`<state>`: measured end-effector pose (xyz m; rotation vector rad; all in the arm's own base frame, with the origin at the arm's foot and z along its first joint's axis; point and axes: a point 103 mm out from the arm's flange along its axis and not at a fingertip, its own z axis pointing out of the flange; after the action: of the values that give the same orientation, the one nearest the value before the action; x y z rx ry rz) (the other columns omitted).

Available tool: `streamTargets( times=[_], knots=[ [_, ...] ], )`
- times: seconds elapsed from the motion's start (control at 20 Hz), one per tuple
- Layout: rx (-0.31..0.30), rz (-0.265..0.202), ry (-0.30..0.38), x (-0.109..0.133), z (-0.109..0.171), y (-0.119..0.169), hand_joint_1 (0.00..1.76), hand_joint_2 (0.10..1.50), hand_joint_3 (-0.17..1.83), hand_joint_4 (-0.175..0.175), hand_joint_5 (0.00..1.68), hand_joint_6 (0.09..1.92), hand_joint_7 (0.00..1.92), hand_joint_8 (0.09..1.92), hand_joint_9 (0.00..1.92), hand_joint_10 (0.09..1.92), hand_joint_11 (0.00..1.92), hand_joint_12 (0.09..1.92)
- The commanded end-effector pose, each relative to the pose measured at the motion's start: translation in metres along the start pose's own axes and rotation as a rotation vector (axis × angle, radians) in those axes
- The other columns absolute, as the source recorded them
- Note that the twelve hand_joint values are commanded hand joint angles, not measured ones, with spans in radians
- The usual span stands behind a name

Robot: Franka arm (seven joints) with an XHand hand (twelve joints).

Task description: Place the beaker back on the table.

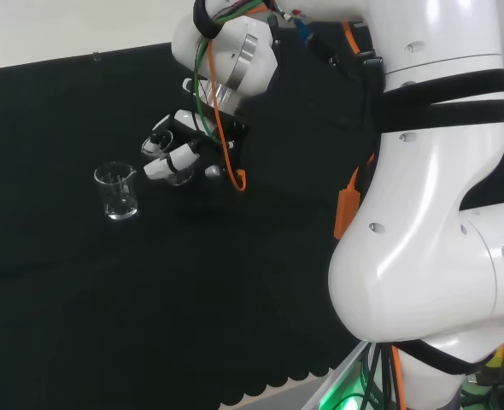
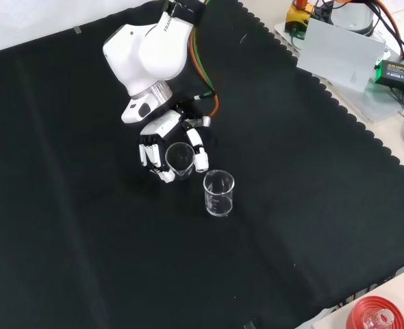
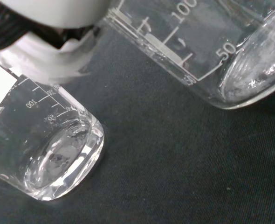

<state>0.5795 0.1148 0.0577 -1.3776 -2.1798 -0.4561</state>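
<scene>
A clear glass beaker (image 2: 179, 158) sits between the curled fingers of the black and white hand (image 2: 162, 134), low over the black cloth; whether its base touches the cloth is unclear. The head view shows the hand (image 1: 182, 152) left of the arm's white links, with the held beaker (image 1: 178, 176) under its fingers. A second clear beaker (image 2: 219, 194) stands upright on the cloth just beside it, to the left of the hand in the head view (image 1: 117, 190). In the wrist view two graduated beakers (image 3: 53, 149) (image 3: 212, 46) lie close to a white finger (image 3: 49, 51).
The black cloth (image 2: 85, 240) stretches wide around both beakers. In the front view, a red ribbed stand (image 2: 374, 317) sits at the lower right corner, and boxes and cables (image 2: 346, 51) lie past the cloth's scalloped edge at the upper right.
</scene>
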Motion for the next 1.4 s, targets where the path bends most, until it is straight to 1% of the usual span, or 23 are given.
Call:
streamTargets(
  times=[0.05,0.15,0.2,0.35,0.5,0.6,0.75,0.95,1.15,1.3,1.4],
  knots=[
    [-0.01,0.006,0.019,-0.003,0.003,-0.002,1.12,0.68,0.59,0.175,1.32,0.55,1.53,0.09,1.5,0.09,0.95,1.0],
    [-0.013,0.01,0.023,-0.004,0.005,-0.002,1.12,0.68,0.59,0.175,1.32,0.55,1.53,0.09,1.5,0.09,0.94,1.0],
    [-0.006,0.014,0.013,-0.002,0.009,0.0,1.12,0.68,0.59,0.175,1.32,0.55,1.53,0.09,1.49,0.09,0.94,1.0],
    [-0.006,0.018,0.027,-0.002,0.01,0.001,1.12,0.68,0.59,0.175,1.32,0.55,1.53,0.09,1.49,0.09,0.94,1.0],
    [-0.002,0.023,0.021,-0.002,0.012,0.001,1.12,0.68,0.58,0.175,1.32,0.55,1.53,0.09,1.49,0.09,0.93,1.01],
    [-0.006,0.026,0.031,-0.003,0.012,0.001,1.12,0.68,0.58,0.175,1.32,0.55,1.53,0.09,1.49,0.09,0.93,1.01],
    [-0.004,0.031,0.046,-0.007,0.01,-0.002,1.12,0.68,0.58,0.175,1.32,0.55,1.52,0.09,1.49,0.09,0.93,1.01],
    [0.005,0.042,0.048,-0.015,0.01,-0.006,1.12,0.68,0.58,0.175,1.32,0.55,1.52,0.09,1.49,0.09,0.92,1.01],
    [0.013,0.044,0.055,-0.017,0.008,-0.008,1.12,0.68,0.58,0.175,1.32,0.54,1.51,0.09,1.48,0.09,0.92,1.02],
    [0.012,0.048,0.064,-0.019,0.006,-0.01,1.12,0.73,0.5,0.175,1.3,0.56,1.44,0.09,1.42,0.09,0.83,1.09],
    [0.019,0.046,0.051,-0.019,0.005,-0.011,1.1,0.8,0.39,0.175,1.25,0.6,1.35,0.09,1.34,0.09,0.69,1.18]
  ],
)
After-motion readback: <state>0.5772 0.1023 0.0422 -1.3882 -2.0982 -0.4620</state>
